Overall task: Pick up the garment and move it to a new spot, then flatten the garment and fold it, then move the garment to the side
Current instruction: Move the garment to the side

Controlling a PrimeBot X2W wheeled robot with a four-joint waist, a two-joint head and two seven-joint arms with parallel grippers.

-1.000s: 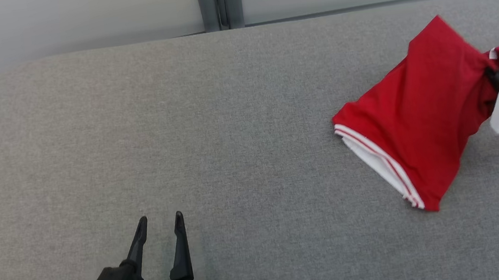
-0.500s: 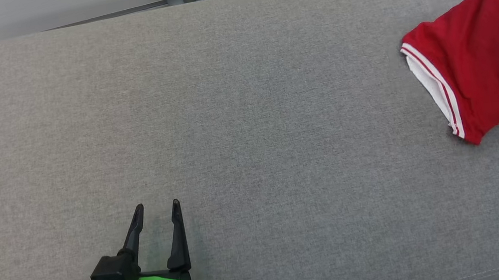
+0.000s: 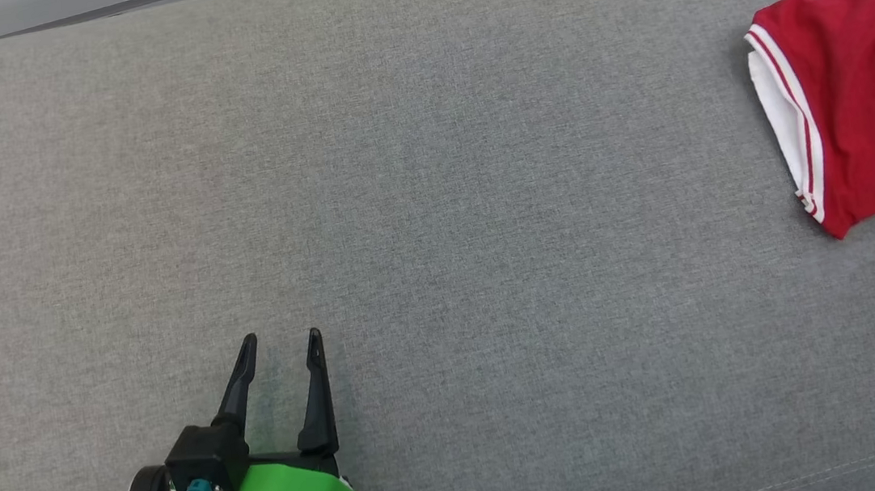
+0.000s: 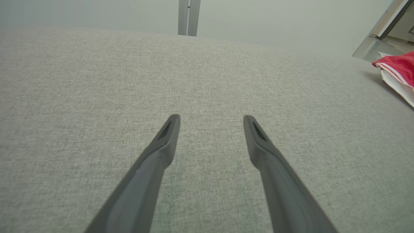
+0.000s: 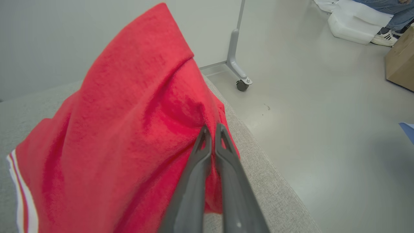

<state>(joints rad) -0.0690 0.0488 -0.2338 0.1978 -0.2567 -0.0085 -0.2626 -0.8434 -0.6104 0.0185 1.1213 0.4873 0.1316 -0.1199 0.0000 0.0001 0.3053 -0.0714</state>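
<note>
The garment (image 3: 861,95) is red with a white, red-striped hem, bunched at the table's far right and running off the head view's right edge. In the right wrist view my right gripper (image 5: 212,127) is shut on a fold of the garment (image 5: 129,129), which rises in a peak above the table's right edge. My left gripper (image 3: 281,345) stands open over bare cloth at the lower left, nothing between its fingers. In the left wrist view the left gripper (image 4: 212,119) points across the table and the garment (image 4: 397,69) shows at the far right.
The grey cloth-covered table (image 3: 440,196) spreads wide between the left gripper and the garment. Beyond its right edge lies the floor (image 5: 323,129), with a wheeled stand leg (image 5: 237,69), a cardboard box (image 5: 401,68) and a person's shoe (image 5: 381,38).
The head camera has tilted down and turned, shifting the whole picture. The garment's hem now hangs more upright and further right. The right arm has left the head view.
</note>
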